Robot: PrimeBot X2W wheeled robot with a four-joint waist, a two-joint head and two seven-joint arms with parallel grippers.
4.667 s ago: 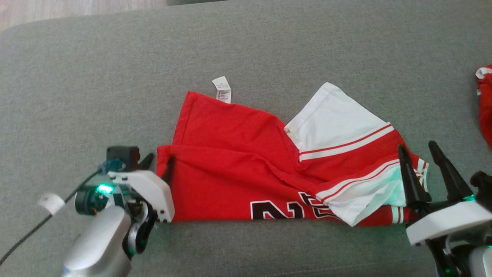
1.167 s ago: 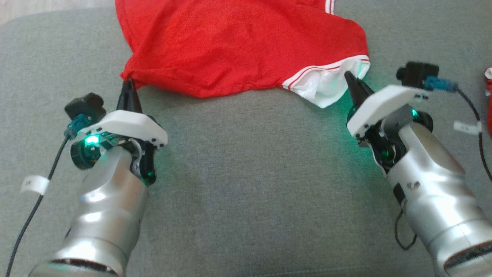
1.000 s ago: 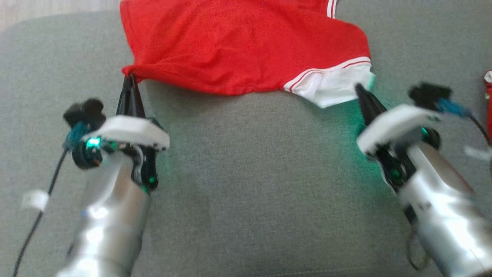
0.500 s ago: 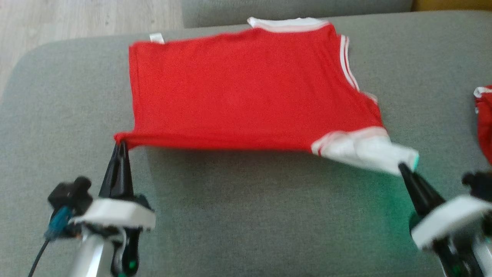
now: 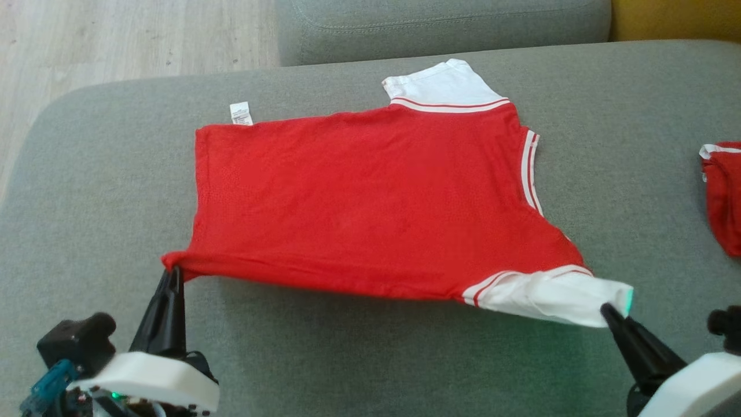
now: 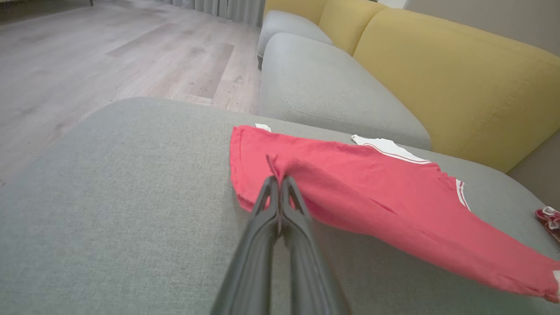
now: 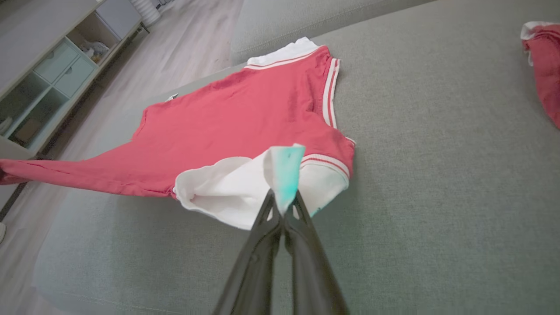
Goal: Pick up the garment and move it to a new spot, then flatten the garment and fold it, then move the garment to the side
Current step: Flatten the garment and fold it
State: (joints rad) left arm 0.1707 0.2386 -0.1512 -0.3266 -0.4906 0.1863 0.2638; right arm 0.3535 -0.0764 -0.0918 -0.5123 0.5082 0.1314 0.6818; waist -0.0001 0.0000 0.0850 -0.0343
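Black fingers of the left gripper [image 5: 172,278] are pinched shut on the near left hem corner of the red garment [image 5: 370,202], bunching the cloth into a small peak. The right gripper [image 5: 606,310] is likewise closed, its fingers clamping the tip of the near white sleeve [image 5: 550,295], which glows faintly green from a light on the gripper.

Between these two grips the jersey's near edge is pulled taut and seems slightly lifted, with a shadow beneath it. The rest of the jersey lies spread on the grey sofa cushion [image 5: 370,365], mostly smooth. Its other white sleeve [image 5: 443,87] is at the far side and a small care label [image 5: 241,113] sticks out at the far left corner. A second bundle of red cloth [image 5: 723,197] sits well apart at the right edge. Wooden floor [image 5: 116,40] lies beyond the cushion to the far left.

This looks like the flattening step, with the move to a new spot apparently done. Next, the near edge likely needs lowering onto the cushion while kept stretched, so no wrinkles form. Both grips can then let go before folding begins.
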